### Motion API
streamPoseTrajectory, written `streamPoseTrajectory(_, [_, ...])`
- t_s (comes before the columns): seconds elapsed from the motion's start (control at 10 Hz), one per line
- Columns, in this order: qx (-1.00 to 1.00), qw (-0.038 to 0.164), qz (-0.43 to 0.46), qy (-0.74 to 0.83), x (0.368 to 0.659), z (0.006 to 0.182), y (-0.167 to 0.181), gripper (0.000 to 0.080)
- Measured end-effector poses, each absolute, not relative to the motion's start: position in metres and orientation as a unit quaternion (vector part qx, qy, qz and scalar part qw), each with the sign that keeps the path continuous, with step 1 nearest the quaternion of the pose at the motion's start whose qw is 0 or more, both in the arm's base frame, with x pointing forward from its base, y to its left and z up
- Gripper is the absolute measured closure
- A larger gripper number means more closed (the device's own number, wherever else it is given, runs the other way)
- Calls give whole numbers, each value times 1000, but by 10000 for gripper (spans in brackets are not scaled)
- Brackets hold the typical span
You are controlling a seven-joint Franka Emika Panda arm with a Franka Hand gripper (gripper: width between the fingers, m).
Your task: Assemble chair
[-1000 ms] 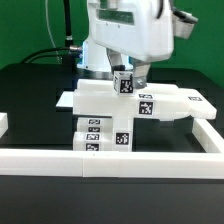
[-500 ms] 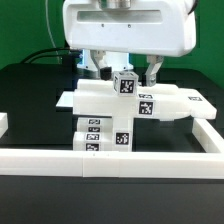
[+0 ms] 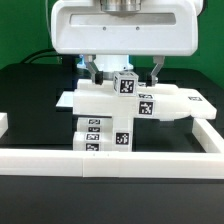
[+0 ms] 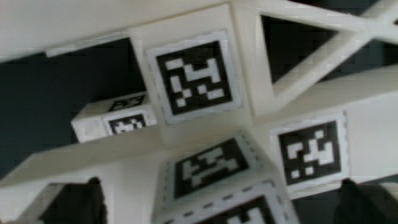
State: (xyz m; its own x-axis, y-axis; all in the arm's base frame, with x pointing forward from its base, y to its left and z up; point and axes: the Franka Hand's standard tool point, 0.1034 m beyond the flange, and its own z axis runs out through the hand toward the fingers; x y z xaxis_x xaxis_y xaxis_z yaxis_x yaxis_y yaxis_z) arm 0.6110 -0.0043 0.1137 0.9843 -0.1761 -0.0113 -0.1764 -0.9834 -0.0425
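- Landmark: the border rail (image 3: 110,157), a long plain white bar lying across the front of the black table (image 3: 30,105) in the exterior view; everything below is placed against it.
- Toward the exterior view's left, a short white rail end (image 3: 4,123) sits apart from the long bar, with dark table between them.
- Just behind the rail's middle stands the chair (image 3: 105,112), a cluster of white blocky parts: a low stack of tagged blocks (image 3: 103,135) right against the rail, and a wider flat slab (image 3: 100,100) resting across them.
- On top of that slab, further back from the rail, a small cube-ended piece (image 3: 125,82) stands upright, showing a black-and-white tag.
- Above the chair, well up from the rail, hangs the gripper (image 3: 122,70); its two dark fingers are spread, one on each side of the cube-ended piece. The jaws are released and grasp nothing.
- Toward the exterior view's right, a long tagged part (image 3: 175,104) stretches from the cluster, ending just behind the rail's corner post (image 3: 210,128).
- In the wrist view, tagged white faces of the chair (image 4: 196,80) fill the frame, and dark fingertips (image 4: 80,198) show at the lower corners.
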Motion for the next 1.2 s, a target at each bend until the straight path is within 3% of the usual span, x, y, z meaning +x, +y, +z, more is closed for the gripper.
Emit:
streamPoseTrajectory(0.4, [-1000,13,3,-27,610,113,-8,150])
streamPoseTrajectory(0.7, [-1000,13,4,-25,610,113,-8,519])
streamPoseTrajectory(1.2, [-994,14,5,105,610,112,-8,518])
